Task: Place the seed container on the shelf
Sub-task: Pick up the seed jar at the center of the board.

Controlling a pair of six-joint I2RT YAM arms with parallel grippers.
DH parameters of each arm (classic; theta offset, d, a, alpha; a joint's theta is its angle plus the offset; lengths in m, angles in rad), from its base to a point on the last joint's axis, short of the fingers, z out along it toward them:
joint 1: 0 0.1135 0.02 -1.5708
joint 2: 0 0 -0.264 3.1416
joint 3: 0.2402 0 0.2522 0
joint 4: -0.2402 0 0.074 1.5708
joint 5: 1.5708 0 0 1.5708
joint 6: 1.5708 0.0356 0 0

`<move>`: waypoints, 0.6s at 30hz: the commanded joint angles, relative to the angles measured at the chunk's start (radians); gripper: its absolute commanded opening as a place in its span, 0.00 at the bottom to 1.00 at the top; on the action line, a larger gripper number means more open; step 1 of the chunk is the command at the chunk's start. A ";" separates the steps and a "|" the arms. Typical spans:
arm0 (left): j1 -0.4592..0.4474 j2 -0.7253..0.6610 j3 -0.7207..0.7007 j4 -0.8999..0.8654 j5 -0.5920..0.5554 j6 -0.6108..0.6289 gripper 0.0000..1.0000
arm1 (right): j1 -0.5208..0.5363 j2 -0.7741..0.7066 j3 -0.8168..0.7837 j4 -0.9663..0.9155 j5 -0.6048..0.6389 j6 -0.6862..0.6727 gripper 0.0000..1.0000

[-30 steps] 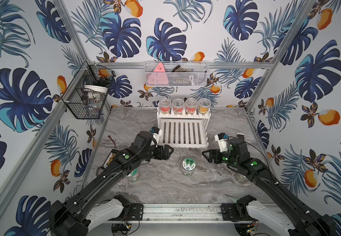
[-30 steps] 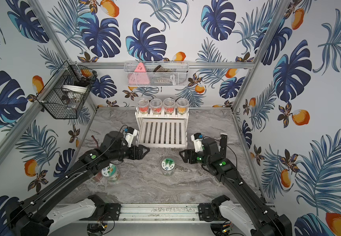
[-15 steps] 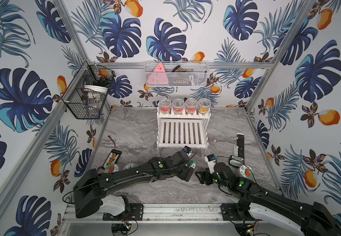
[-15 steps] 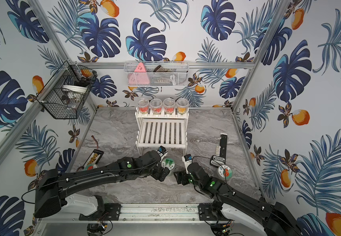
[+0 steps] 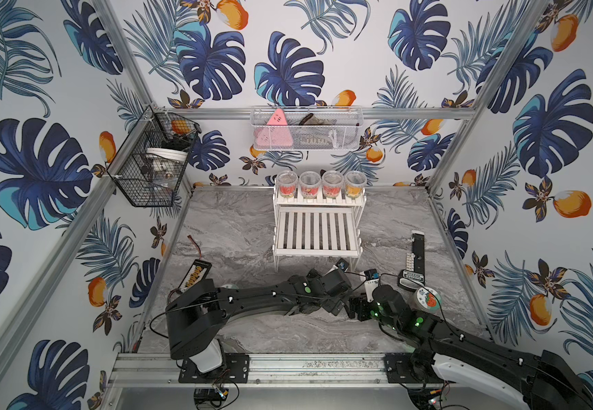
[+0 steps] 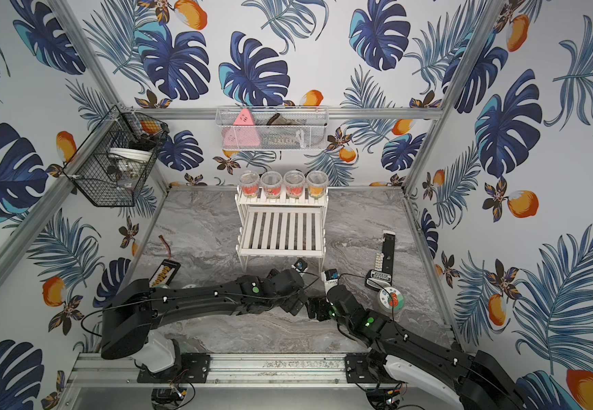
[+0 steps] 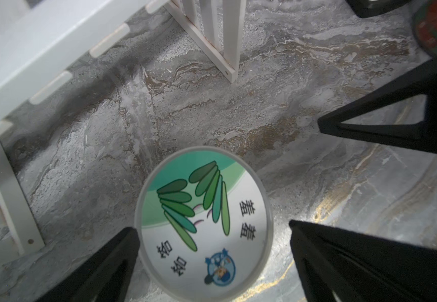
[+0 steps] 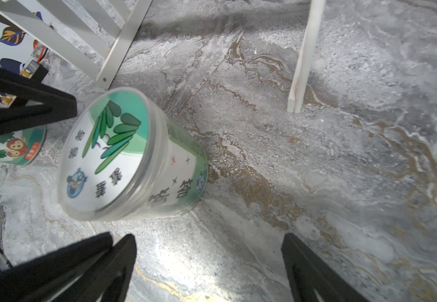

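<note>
1. My left end effector (image 7: 211, 226) is spread wide around the seed container (image 7: 201, 198) without gripping it. One finger (image 7: 112, 261) looks just shy of the lid rim, though the angle is poor.
2. My right end effector (image 8: 208, 235) is also open and empty, with the container beside it.
3. The seed container stands upright on the table (image 8: 316, 157), near the front legs of the shelf (image 5: 318, 232), not on it.
4. In both top views my arms hide it.

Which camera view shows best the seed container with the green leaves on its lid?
The right wrist view: the seed container appears whole there, top and labelled side, standing on the table. The left wrist view shows only its lid from above. In both top views the arms hide it.
</note>
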 commanded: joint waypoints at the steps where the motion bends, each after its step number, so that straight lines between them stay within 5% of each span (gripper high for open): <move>1: 0.000 0.033 0.015 0.035 -0.002 0.017 0.98 | 0.001 0.009 0.012 0.012 -0.005 0.016 0.91; 18: 0.000 0.009 -0.006 0.013 -0.015 -0.015 0.82 | 0.001 0.002 0.033 -0.012 0.000 -0.008 0.92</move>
